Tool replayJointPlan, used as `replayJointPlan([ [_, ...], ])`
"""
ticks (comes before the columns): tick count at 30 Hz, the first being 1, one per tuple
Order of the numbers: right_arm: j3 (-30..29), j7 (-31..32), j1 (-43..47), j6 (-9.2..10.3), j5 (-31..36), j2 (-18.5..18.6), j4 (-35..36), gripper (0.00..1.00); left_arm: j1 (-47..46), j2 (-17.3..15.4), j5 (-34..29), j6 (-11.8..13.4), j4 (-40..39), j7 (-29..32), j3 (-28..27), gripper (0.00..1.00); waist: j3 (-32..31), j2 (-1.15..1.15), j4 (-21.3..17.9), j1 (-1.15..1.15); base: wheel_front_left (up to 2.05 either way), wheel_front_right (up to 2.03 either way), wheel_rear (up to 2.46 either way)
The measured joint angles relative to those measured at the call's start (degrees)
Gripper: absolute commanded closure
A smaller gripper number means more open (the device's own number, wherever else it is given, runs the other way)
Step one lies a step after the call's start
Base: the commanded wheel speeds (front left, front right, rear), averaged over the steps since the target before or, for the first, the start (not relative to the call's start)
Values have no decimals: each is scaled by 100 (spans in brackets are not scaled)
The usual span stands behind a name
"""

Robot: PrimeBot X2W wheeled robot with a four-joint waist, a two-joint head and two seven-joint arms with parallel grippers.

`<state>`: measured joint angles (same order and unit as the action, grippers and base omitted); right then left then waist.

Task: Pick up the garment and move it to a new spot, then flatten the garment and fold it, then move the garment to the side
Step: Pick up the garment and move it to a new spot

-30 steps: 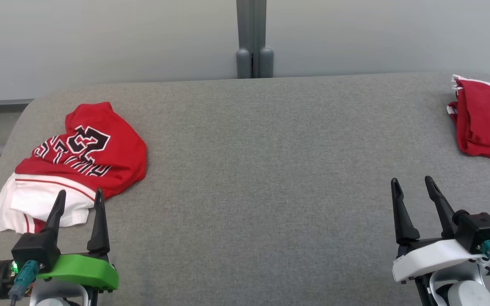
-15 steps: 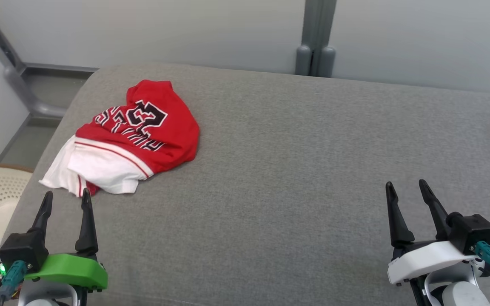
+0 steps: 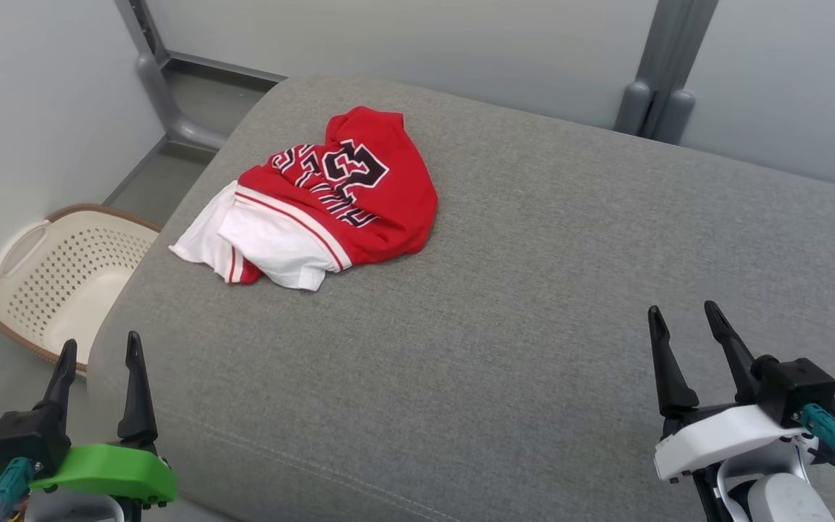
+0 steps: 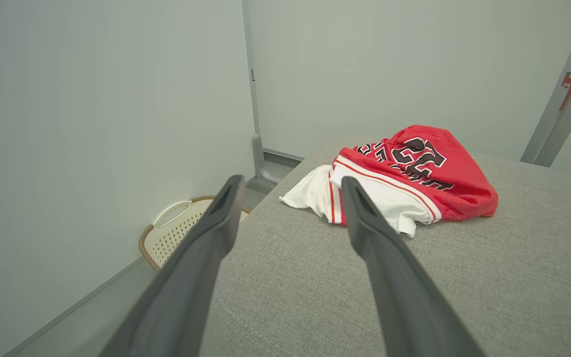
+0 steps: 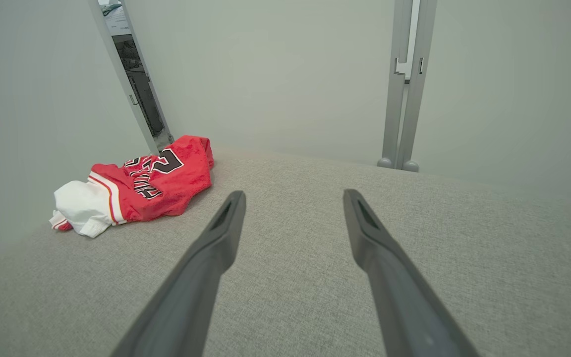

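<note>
Left tool (image 3: 100,339) gapes, well short of the crumpled garment (image 3: 381,210).

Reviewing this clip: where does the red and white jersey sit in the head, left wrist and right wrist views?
Head view: jersey upper left of centre, near the grey cushion's far left corner.
Left wrist view: jersey right of centre.
Right wrist view: jersey at middle left.
Shared landmark: the grey cushion under it; the basket also marks head and left wrist views.
</note>
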<state>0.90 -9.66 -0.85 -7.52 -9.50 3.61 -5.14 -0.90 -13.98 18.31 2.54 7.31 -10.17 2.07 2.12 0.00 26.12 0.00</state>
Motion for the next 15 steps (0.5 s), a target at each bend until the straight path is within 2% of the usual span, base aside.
replayJointPlan([
  [7, 51, 33, -55, 0, 5, 49, 13, 0, 26, 1, 31, 47, 30, -76, -26, 0, 86, 0, 176, 0, 0, 0, 0],
  [15, 4, 96, -59, 0, 18, 99, 58, 0, 13, -30, 77, 59, 36, -108, -42, 0, 139, 0, -35, 0, 0, 0, 0],
])
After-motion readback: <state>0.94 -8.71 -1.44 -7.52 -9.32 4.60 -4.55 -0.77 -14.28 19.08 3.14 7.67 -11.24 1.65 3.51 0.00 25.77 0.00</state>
